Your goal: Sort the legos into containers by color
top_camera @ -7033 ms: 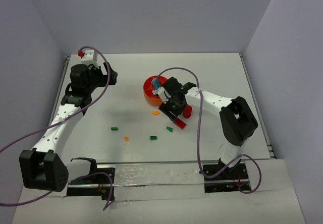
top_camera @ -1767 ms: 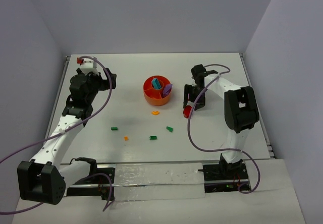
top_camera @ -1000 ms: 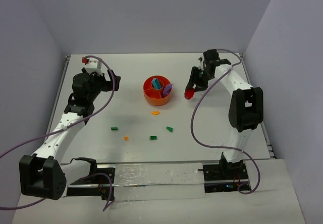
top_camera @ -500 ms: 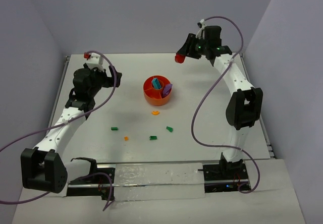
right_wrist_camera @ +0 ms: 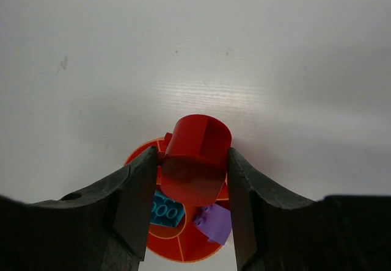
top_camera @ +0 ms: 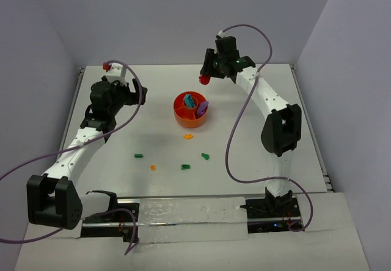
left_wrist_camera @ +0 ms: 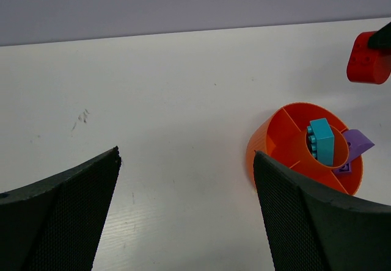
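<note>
The white table (top_camera: 263, 161) carries everything else. On it we see the left arm (top_camera: 73, 152) reaching toward the far left corner. The right arm (top_camera: 269, 100) stretches up and inward toward the far middle.

The left gripper (left_wrist_camera: 186, 155) hangs over bare table to the left of the bowl, its jaws spread wide with nothing between them. The right gripper (right_wrist_camera: 192, 155) pinches the red round piece (right_wrist_camera: 195, 161) between its two fingers. It holds the piece clear of the table, over the far side of the bowl.

The orange bowl (top_camera: 183, 121), divided into wedges around a hub, sits near the middle of the table. In it we find a teal block (left_wrist_camera: 321, 141), which appears to stand in the hub, though the angle leaves this uncertain. A purple block (left_wrist_camera: 356, 143) leans over the right rim.

The smallest pieces lie loose on the table in front of the bowl:
- an orange brick (top_camera: 189, 137) just in front of it
- a green brick (top_camera: 205, 156) nearer the arm bases, to the right
- a green brick (top_camera: 185, 166) near the middle
- a second orange brick (top_camera: 153, 167) left of that
- a green brick (top_camera: 138, 156) furthest left

All five lie apart from one another.
</note>
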Controlling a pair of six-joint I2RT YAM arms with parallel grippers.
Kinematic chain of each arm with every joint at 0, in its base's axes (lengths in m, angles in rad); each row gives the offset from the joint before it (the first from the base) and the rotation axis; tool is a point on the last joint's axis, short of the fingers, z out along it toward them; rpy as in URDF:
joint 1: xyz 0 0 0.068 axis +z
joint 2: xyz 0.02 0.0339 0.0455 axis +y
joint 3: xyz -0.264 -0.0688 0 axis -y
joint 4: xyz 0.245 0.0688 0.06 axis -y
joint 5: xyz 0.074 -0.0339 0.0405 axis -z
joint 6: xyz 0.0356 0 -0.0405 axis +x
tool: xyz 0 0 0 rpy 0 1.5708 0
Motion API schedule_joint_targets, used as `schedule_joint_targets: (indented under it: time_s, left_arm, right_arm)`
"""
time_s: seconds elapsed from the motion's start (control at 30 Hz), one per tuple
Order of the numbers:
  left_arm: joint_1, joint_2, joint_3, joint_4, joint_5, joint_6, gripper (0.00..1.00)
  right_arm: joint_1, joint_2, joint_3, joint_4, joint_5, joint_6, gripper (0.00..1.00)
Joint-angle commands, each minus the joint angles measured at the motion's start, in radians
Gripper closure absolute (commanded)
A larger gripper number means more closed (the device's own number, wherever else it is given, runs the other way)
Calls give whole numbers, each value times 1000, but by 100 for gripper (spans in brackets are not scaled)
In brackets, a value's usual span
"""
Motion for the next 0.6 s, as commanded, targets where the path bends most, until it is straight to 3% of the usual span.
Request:
schedule_joint_targets:
  time_s: [0.0, 0.57]
  left_arm:
    - [-1, -4, 36, 29, -16, 10, 5]
    - [-1, -29, -5, 43, -37, 13, 5]
  right_arm:
    - [52, -57, 12, -65, 205, -1, 100]
    - [171, -57, -51, -7, 388, -86, 100]
